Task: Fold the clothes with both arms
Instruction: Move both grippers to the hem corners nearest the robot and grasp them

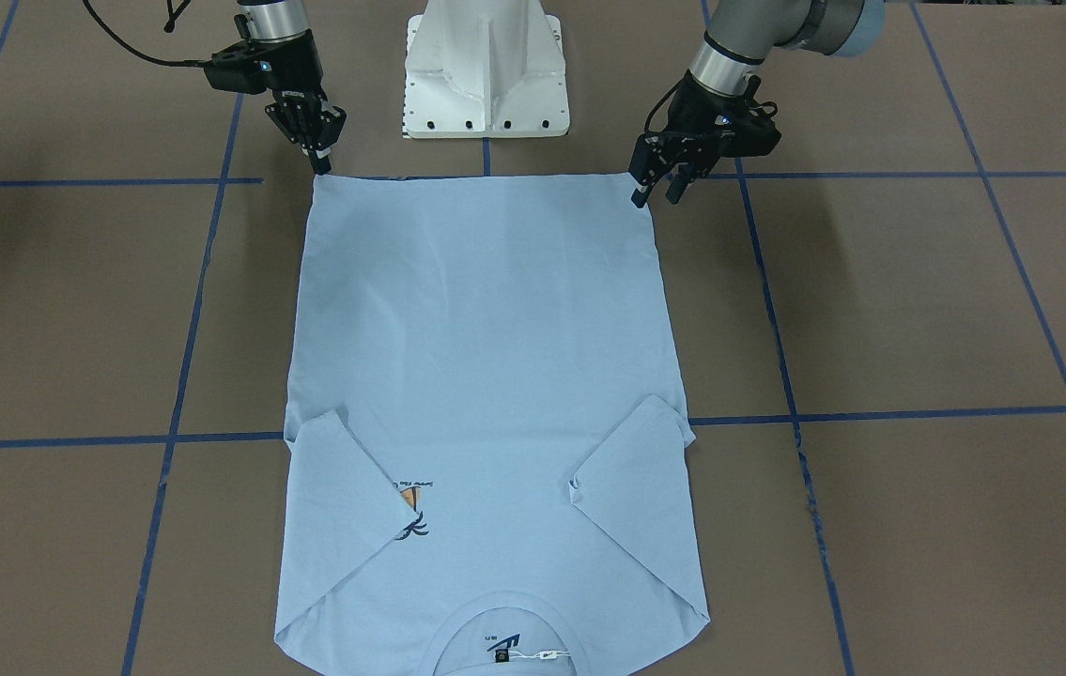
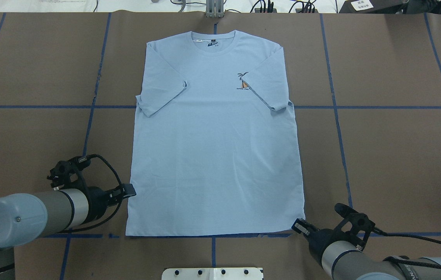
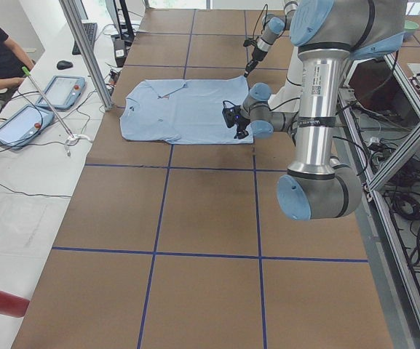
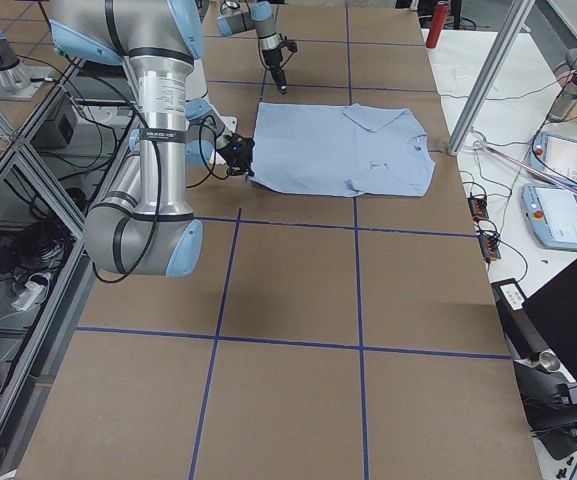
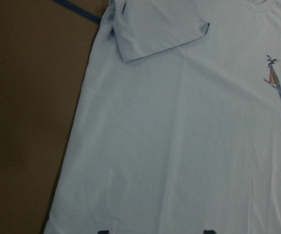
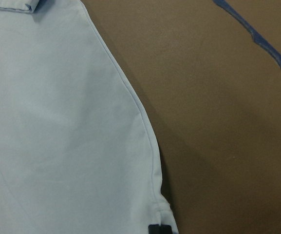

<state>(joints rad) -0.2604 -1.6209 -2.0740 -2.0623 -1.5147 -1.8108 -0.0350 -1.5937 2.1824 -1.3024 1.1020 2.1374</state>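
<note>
Table (image 1: 918,300) | T-shirt (image 1: 486,357) collar cropped in front view | left gripper (image 1: 656,195) apart | right gripper (image 1: 320,167) clamps hem

Blue tape lines (image 2: 399,107) grid a brown paper-covered surface (image 2: 391,163); a white side bench (image 3: 13,218) runs along its far edge.

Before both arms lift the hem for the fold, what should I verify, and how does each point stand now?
1. T-shirt lies flat on the table: ok.
2. Both sleeves folded inward: ok.
3. Right gripper shut at its hem corner: ok.
4. Right gripper really pinches cloth: cannot tell.
5. Left gripper shut on its corner: not ok, its jaws stand open over the cloth near that corner.
6. Hem straight: ok.
</note>
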